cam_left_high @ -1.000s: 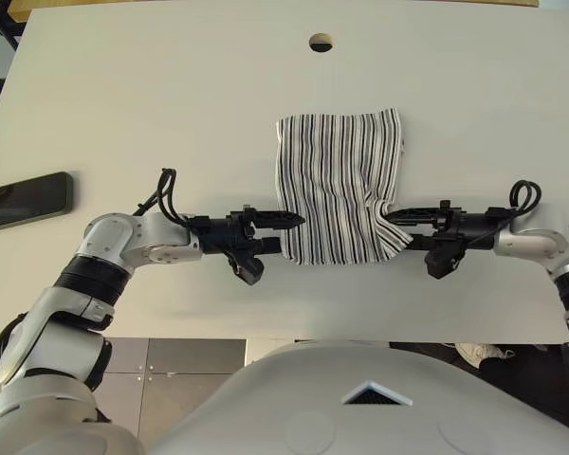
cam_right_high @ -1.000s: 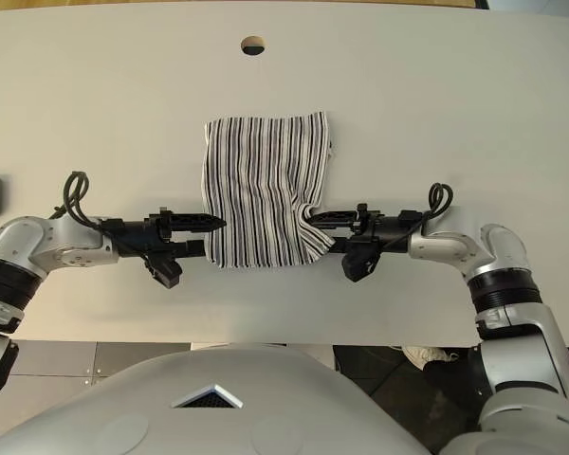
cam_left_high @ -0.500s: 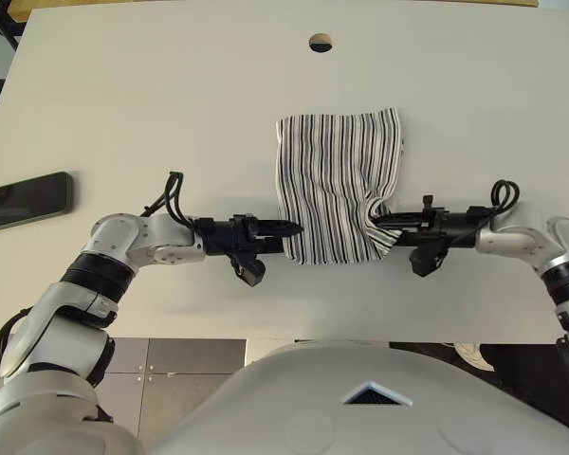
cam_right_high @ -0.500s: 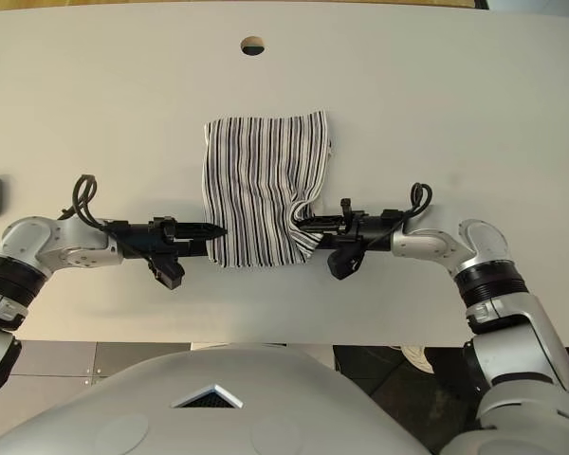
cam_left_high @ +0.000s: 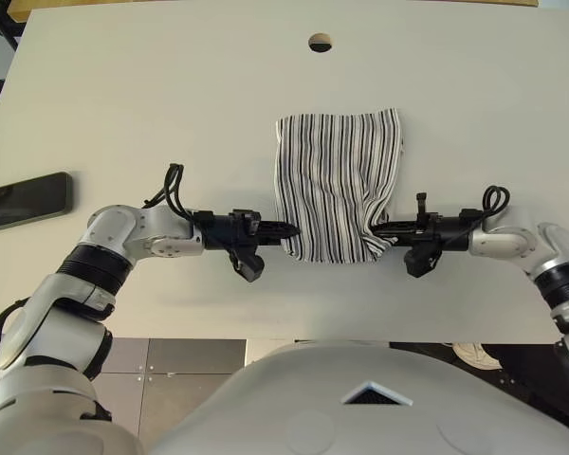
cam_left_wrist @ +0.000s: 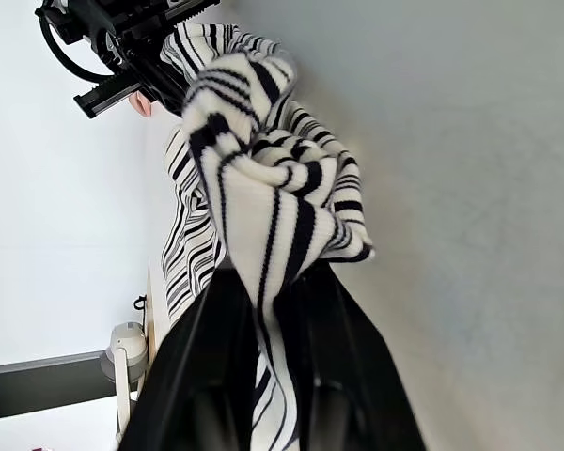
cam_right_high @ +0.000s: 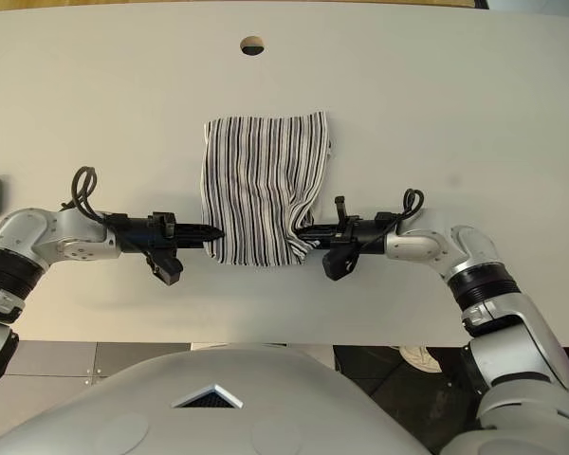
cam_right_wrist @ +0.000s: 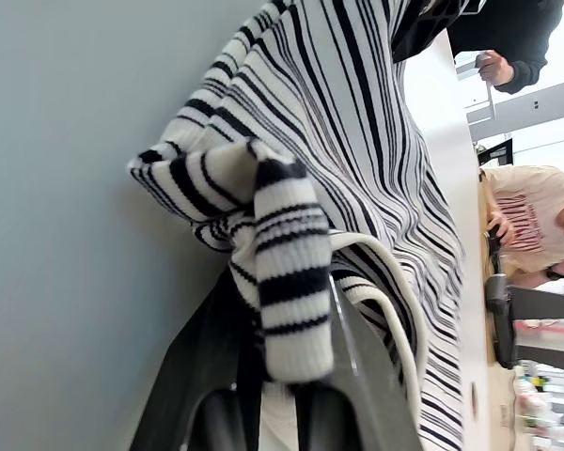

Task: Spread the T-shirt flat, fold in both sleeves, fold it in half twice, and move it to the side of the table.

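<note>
The black-and-white striped T-shirt [cam_left_high: 337,180] lies folded into a rough rectangle on the white table [cam_left_high: 171,104]. My left gripper [cam_left_high: 290,228] is shut on the shirt's near left corner, my right gripper [cam_left_high: 376,229] shut on its near right corner. The near edge bunches up between them and the right side wrinkles upward. In the left wrist view a wad of striped cloth [cam_left_wrist: 263,216] sits pinched between the black fingers [cam_left_wrist: 197,366]. In the right wrist view the striped fabric [cam_right_wrist: 282,272] is likewise clamped between the fingers [cam_right_wrist: 193,366].
A dark phone [cam_left_high: 27,200] lies near the table's left edge. A round cable hole [cam_left_high: 320,42] sits at the far middle. Open tabletop spreads to the left and right of the shirt.
Both grippers have closed in on the shirt's near corners and shut on them. The right gripper moved left, narrowing the near edge and bunching the fabric.
</note>
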Robot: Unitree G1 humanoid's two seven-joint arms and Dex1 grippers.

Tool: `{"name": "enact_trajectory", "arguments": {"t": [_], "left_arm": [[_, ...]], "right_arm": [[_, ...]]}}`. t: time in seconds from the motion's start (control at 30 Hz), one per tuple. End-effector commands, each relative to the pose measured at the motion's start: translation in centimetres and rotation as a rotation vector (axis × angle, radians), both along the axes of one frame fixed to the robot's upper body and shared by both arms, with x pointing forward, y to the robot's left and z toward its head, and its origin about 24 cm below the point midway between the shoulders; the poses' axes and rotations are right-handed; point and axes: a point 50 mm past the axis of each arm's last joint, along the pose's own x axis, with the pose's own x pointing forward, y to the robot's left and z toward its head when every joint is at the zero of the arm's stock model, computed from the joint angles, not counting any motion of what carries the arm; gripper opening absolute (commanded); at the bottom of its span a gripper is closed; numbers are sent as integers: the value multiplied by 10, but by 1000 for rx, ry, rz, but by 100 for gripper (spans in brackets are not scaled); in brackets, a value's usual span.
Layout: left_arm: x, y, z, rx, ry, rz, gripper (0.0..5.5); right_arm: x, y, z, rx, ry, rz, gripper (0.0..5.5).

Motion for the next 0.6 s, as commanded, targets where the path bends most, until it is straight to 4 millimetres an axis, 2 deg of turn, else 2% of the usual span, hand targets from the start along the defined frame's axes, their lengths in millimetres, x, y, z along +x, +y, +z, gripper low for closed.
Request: {"name": "enact_trajectory", "arguments": {"t": [0.03,0.1,0.17,0.27,0.47,0.6], "left_arm": [[-25,7,-7,-29,413,157,10],[-27,12,10,-92,689,235,10],[-27,14,24,-134,849,238,10],[-31,14,34,-149,1002,210,10],[-40,18,38,-66,1213,192,10],[-53,14,46,-26,1324,145,10]], "right_arm": [[-12,-2,6,74,259,-85,24],[-18,-7,12,107,443,-122,24],[-22,-11,17,113,564,-133,24],[-26,-18,22,89,691,-136,24],[-42,-32,28,6,931,-123,24],[-43,-37,41,3,995,-124,24]]}}
